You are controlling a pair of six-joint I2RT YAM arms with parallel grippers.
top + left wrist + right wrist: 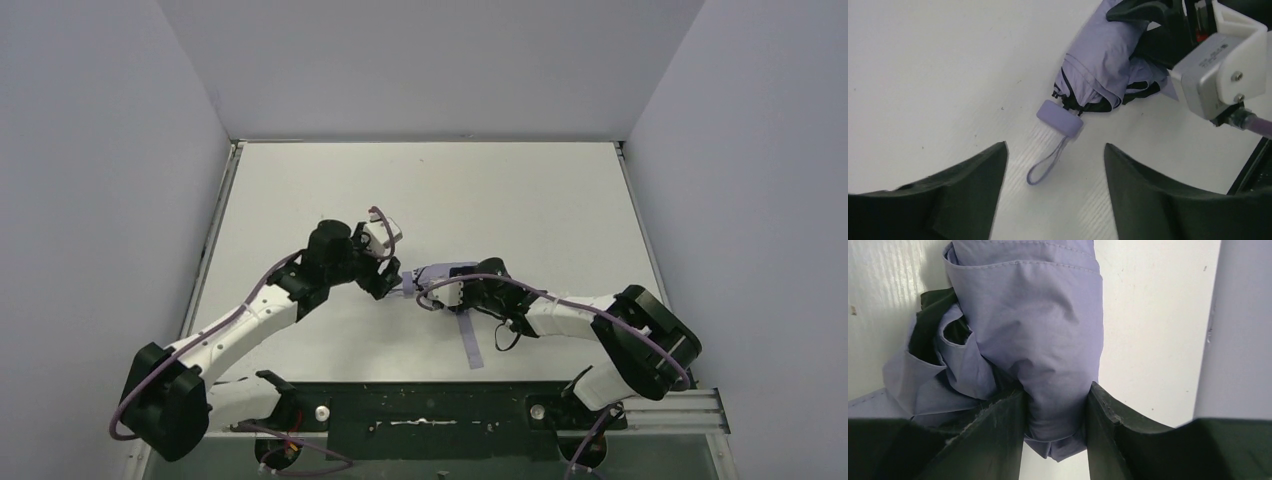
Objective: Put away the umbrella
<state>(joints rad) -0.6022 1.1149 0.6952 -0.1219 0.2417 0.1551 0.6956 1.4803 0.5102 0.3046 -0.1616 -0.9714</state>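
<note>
Left fingers [968,195] hover spread wide, touching nothing, and the handle [1060,118] and wrist loop [1047,164] lie on the table [500,190] just ahead, in line with the gap. The umbrella [1043,320] sits mid-table, folded but loose, with a lavender strip [470,345] trailing toward the arms. Best play, I'd say: left takes the handle squarely and avoids the loop, while right steadies the bundle so the folds don't spring. Right fingers [993,440], partly closed, pinch the lavender fabric.
</note>
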